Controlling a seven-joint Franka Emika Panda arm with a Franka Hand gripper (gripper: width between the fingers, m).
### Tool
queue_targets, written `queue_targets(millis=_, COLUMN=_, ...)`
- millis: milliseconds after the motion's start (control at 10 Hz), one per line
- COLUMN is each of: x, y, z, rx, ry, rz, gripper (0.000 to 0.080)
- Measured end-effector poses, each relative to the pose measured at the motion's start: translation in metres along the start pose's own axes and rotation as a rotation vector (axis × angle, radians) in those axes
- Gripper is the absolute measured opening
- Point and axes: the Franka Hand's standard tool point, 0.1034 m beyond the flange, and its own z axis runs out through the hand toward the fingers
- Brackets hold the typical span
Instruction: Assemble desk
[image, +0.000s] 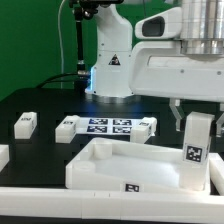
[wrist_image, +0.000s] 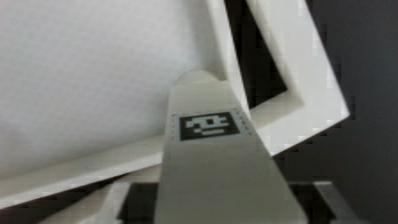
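A big white plastic panel with a raised rim (image: 110, 165) lies flat on the black counter (image: 40, 145), closest to us. At the panel's corner on the exterior view's right, a white square leg with a black-and-white tag (image: 197, 142) stands upright. The pincer (image: 197, 118) is letting go of the top of that leg. Behind the panel lie three loose white legs and the marker board (image: 112, 126).

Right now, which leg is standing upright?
The leg at the desk panel's corner on the exterior view's right, between the jaws; the other legs lie flat on the table.
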Motion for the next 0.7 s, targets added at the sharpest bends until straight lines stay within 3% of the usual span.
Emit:
queue_targets(millis=100, x=-0.001, y=-0.001, z=0.001, rx=0.001, ry=-0.001, rz=-0.002, gripper=0.0298)
queue_targets(millis=300, x=-0.001, y=-0.002, z=0.0, rx=0.004, ry=-0.002, rz=0.001, gripper=0.0604)
queue_targets(millis=400, x=-0.006, y=-0.002, z=-0.003, rx=0.017, ry=0.003, rz=0.002, gripper=0.0604)
queue_targets(millis=500, x=-0.021, y=-0.001, z=-0.01, rx=0.018, ry=-0.008, rz=-0.01, gripper=0.064)
queue_targets(millis=700, x=-0.034, y=0.017, z=-0.023, rx=0.028, ry=-0.027, rz=-0.066, gripper=0.0647)
